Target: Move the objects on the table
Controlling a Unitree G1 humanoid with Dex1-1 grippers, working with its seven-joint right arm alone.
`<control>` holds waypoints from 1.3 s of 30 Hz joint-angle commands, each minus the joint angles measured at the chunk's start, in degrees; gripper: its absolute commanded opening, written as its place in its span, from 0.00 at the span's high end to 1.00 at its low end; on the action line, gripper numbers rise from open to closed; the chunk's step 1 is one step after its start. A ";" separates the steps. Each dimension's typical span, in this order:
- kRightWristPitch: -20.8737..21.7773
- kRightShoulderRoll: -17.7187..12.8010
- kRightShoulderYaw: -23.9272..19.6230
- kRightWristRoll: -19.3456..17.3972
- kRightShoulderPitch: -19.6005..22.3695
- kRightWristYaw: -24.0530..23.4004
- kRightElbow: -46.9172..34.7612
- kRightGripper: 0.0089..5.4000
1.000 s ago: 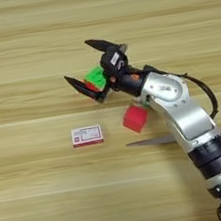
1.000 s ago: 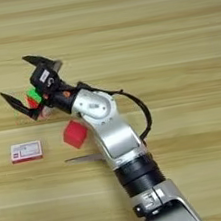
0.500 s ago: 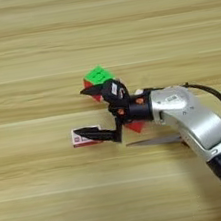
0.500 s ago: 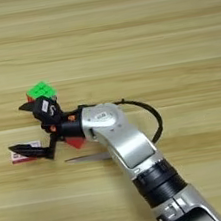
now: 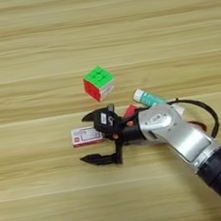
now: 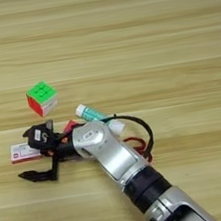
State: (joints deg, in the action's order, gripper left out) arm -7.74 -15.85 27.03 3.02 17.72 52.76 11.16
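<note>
Table [image 5: 30, 39]: flat box [image 5: 85, 136] between spread fingers [image 5: 96, 160].

A second ago the hand [image 5: 93, 138] was up around the puzzle cube [image 5: 99, 82]. It has since come down and now sits open around the small flat box [image 5: 86, 136]. The cube stands free, and the glue stick [image 5: 151, 98] now shows.

Light-wood table [image 5: 30, 39], horizontal plank grain, darker streaks, even light
</note>
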 commanded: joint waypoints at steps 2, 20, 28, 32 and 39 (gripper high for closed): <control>2.14 -0.06 -0.82 2.21 3.63 -2.55 0.65 0.15; 2.69 0.47 -1.79 2.15 4.03 -3.10 1.44 0.53; 2.53 0.66 -1.94 2.53 4.12 -3.53 1.38 0.61; 1.94 1.15 -2.23 2.45 4.06 -4.12 0.58 0.61; 1.36 3.44 -5.31 0.35 4.60 -6.93 -2.80 0.61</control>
State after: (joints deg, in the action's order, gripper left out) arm -7.32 -13.28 24.65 5.09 18.58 48.12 12.58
